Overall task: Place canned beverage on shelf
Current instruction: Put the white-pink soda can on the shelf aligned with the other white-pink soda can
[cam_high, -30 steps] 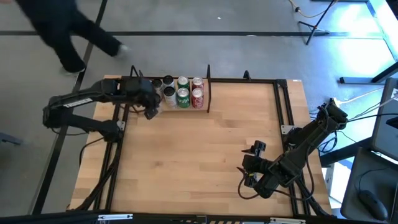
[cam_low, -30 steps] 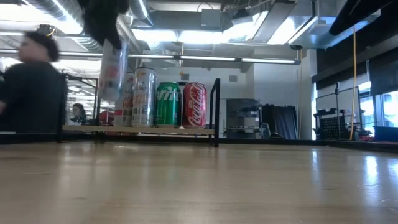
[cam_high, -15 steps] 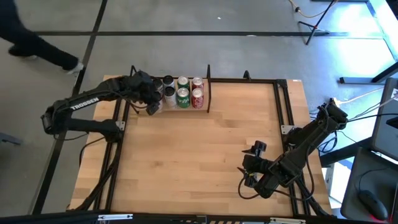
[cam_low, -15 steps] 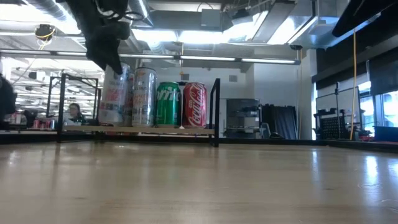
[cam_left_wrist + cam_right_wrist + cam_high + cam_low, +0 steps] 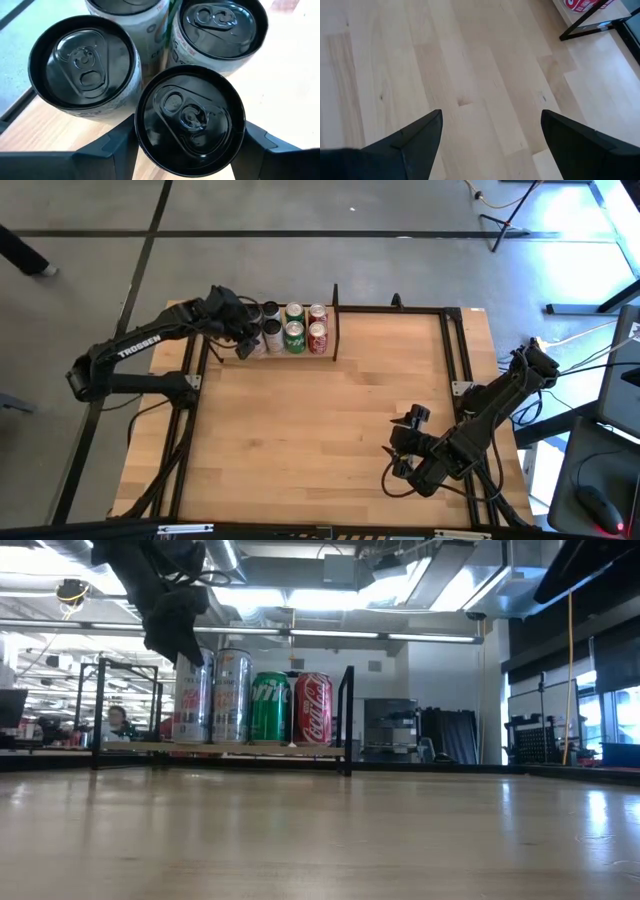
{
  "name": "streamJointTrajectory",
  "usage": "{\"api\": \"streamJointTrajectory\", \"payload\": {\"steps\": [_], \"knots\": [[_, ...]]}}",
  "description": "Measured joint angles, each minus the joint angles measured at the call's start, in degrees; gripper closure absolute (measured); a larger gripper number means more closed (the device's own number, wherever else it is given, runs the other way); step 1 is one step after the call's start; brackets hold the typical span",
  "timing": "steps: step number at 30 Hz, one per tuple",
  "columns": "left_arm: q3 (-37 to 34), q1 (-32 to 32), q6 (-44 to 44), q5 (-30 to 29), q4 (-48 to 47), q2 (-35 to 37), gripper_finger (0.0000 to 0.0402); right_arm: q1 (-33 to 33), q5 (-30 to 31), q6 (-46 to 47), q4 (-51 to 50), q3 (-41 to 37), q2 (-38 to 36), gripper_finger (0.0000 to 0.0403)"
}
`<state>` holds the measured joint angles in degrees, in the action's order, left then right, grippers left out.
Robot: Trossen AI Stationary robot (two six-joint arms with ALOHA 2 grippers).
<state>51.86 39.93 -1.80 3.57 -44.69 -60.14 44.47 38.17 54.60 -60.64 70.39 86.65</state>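
Note:
The shelf point(image 5: 320, 749) is a low light-wood plank with black uprights at the table's far left. Several cans stand on it, among them a green can point(image 5: 269, 708) and a red can point(image 5: 313, 708). My left gripper point(image 5: 245, 340) is shut on a white, red-lettered beverage can point(image 5: 190, 700) with a black top point(image 5: 190, 117), at the left end of the row beside a silver can point(image 5: 231, 697). My right gripper point(image 5: 400, 448) hangs open over the bare table near the right front, with nothing between its fingers point(image 5: 491, 117). My left gripper pinches the can's upper wall just under the rim point(image 5: 142, 135) between its two fingers point(image 5: 117, 145), one on each side. They come slanting down from the table's left. The can is upright, its bottom level with the other cans' bottoms; whether it rests on the plank, I cannot tell.
Two more black-topped cans point(image 5: 82, 65) point(image 5: 217, 25) stand close against the held can. A black upright point(image 5: 347, 720) bounds the shelf's right end. Black rails point(image 5: 455, 345) run along the table's right side. The wide wooden tabletop point(image 5: 320, 430) lies between the arms.
My left gripper has carried the can toward the table's far edge and down to the row on the shelf. The can, tilted and raised a second ago, now stands upright beside the silver can. A person beyond the table's far left has walked farther left.

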Motion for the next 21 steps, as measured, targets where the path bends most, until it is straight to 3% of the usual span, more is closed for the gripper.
{"api": "streamJointTrajectory", "payload": {"steps": [21], "knots": [[-0.1, 1.8, -2.6, -1.0, 0.8, -0.1, 0.0128, 0.0, 0.0, 3.5, -0.4, 0.0, 0.0, 0.0077]]}}
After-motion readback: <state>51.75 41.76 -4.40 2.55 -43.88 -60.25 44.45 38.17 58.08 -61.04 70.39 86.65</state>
